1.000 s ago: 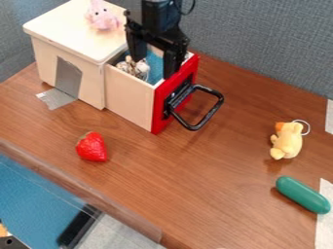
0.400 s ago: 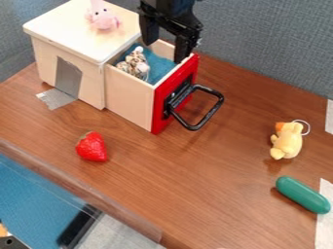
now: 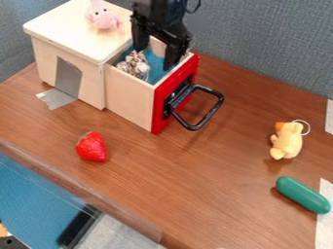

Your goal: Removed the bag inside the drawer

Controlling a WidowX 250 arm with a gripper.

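Grasping: my pincer (image 3: 154, 58) hangs open; I should centre it over the bundle (image 3: 136, 65) beside it, in the open drawer (image 3: 130, 99).

- I can't read any words, letters, numbers or signs on anything here.

Brn/wht bundle (image 3: 135, 66) (spotted), in open drawer (image 3: 130, 98)
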